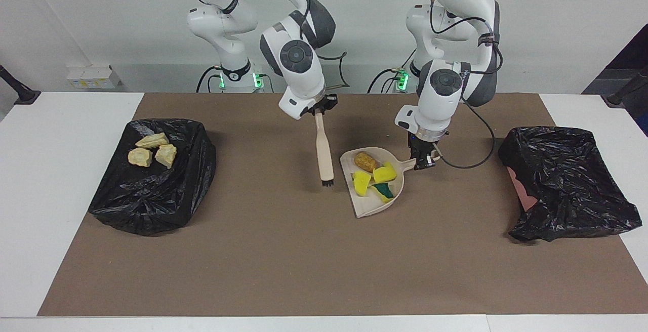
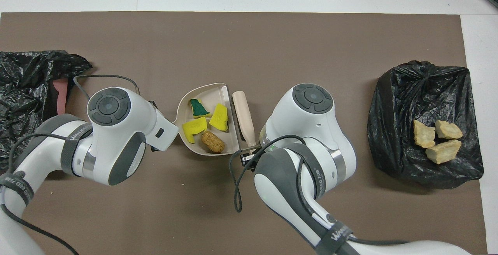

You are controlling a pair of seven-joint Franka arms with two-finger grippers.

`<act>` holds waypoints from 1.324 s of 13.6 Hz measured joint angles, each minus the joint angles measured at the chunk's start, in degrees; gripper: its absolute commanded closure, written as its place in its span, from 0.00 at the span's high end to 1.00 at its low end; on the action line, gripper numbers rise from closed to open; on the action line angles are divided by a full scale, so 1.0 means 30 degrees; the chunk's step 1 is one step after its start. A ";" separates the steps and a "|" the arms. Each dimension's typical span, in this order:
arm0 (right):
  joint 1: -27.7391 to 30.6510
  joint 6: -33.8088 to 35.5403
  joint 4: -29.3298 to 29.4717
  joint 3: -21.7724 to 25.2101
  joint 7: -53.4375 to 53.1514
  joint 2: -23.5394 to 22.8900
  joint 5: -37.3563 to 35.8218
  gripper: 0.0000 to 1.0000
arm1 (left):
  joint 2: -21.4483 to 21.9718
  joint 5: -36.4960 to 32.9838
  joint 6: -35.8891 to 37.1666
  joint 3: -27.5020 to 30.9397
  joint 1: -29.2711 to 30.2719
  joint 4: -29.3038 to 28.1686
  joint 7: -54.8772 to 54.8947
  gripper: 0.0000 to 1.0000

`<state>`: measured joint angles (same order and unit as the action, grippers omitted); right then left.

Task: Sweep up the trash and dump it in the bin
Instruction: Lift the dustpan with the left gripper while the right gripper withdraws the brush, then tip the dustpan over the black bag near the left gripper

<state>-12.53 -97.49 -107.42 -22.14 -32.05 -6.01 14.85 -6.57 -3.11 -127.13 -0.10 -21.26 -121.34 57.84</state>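
Observation:
A beige dustpan [image 1: 367, 205] is held up above the brown mat mid-table. It holds a brown crusty lump [image 1: 365, 161], two yellow sponge pieces [image 1: 361, 182] [image 1: 385, 172] and a third, green side up [image 1: 383, 190]. My left gripper [image 1: 422, 160] is shut on the dustpan's handle. My right gripper [image 1: 316, 112] is shut on the handle of the beige brush [image 1: 324, 144]; its black bristles [image 1: 328, 182] hang just beside the pan's open lip. Three tan chunks [image 1: 152, 150] lie on a black-bagged bin [image 1: 152, 195] at the right arm's end. The overhead view shows the dustpan [image 2: 210, 93], brush [image 2: 243, 117] and chunks [image 2: 435, 138].
A second black-bagged bin [image 1: 567, 180] sits at the left arm's end of the mat, with a pink edge showing under the bag. It also shows in the overhead view [image 2: 27, 91]. White table borders the mat [image 1: 304, 261] on all sides but the arms' side.

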 measured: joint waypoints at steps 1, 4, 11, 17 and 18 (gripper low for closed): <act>-0.0532 0.0132 -0.0198 -0.0023 -0.1562 0.0503 -0.0036 0.00 | 0.0000 0.0000 0.0000 0.0001 0.0000 0.0000 0.0000 0.00; -0.2442 -0.1031 -0.1617 -0.0135 -0.3876 0.1747 -0.0032 0.00 | 0.0000 0.0000 0.0001 0.0012 0.0016 0.0000 0.0000 0.00; -0.5708 -0.6102 -0.7055 -0.0198 -0.4261 0.3745 0.0175 0.00 | 0.0093 -0.0037 0.0068 0.0080 0.1403 0.0317 0.0954 0.00; -0.6613 -0.8285 -0.7889 -0.0195 -0.4966 0.2262 0.0214 0.00 | 0.1882 -0.0064 0.1645 0.0236 0.5442 0.0972 0.5861 0.00; -0.6613 -0.8324 -0.7888 -0.0190 -0.4966 0.2112 0.0214 0.00 | 0.2277 -0.0062 0.2075 0.0269 0.6332 0.1052 0.6892 0.00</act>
<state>-32.37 -122.46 -131.09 -22.71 -46.94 0.33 15.49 0.26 -3.29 -120.91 0.71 -2.27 -118.19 78.52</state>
